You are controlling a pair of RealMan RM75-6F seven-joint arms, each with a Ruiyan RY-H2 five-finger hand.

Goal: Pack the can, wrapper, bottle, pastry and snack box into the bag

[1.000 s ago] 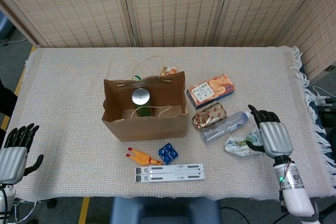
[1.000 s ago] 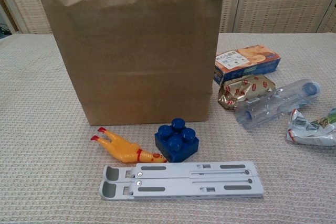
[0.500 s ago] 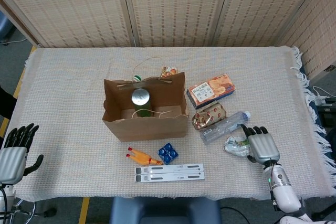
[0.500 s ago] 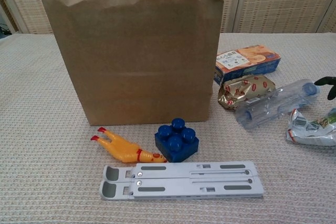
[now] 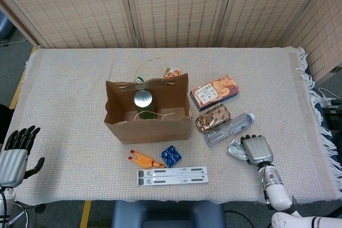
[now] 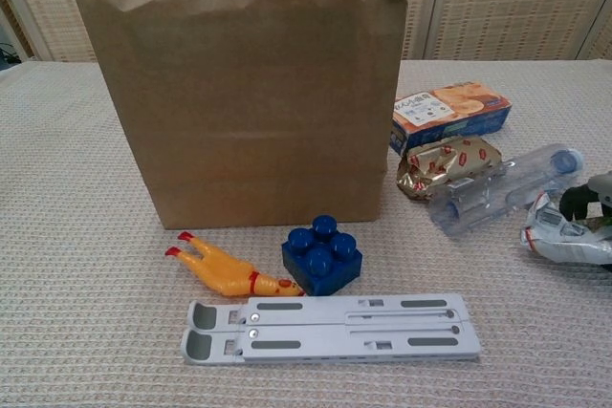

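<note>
The brown paper bag [image 5: 147, 124] [image 6: 244, 93] stands open mid-table with the can [image 5: 143, 99] upright inside it. To its right lie the orange snack box [image 5: 215, 91] [image 6: 449, 112], the gold-wrapped pastry [image 5: 212, 117] [image 6: 448, 164] and the clear bottle [image 5: 228, 128] [image 6: 502, 190]. The crumpled silver wrapper [image 5: 234, 149] [image 6: 564, 241] lies on the table by the bottle. My right hand [image 5: 257, 149] [image 6: 588, 196] sits down on the wrapper's right part, dark fingers curled over it; the grip itself is hidden. My left hand [image 5: 13, 156] hangs at the table's front left, fingers apart and holding nothing.
In front of the bag lie a yellow rubber chicken [image 5: 145, 159] [image 6: 225, 272], a blue toy brick [image 5: 170, 156] [image 6: 322, 255] and a grey folding stand [image 5: 172, 174] [image 6: 330, 329]. Small colourful items [image 5: 172, 72] sit behind the bag. The fringed table edge [image 5: 315, 105] runs along the right.
My right hand has come down and leftward onto the wrapper, its fingers now curling over it. The left hand and the other objects have not moved.
</note>
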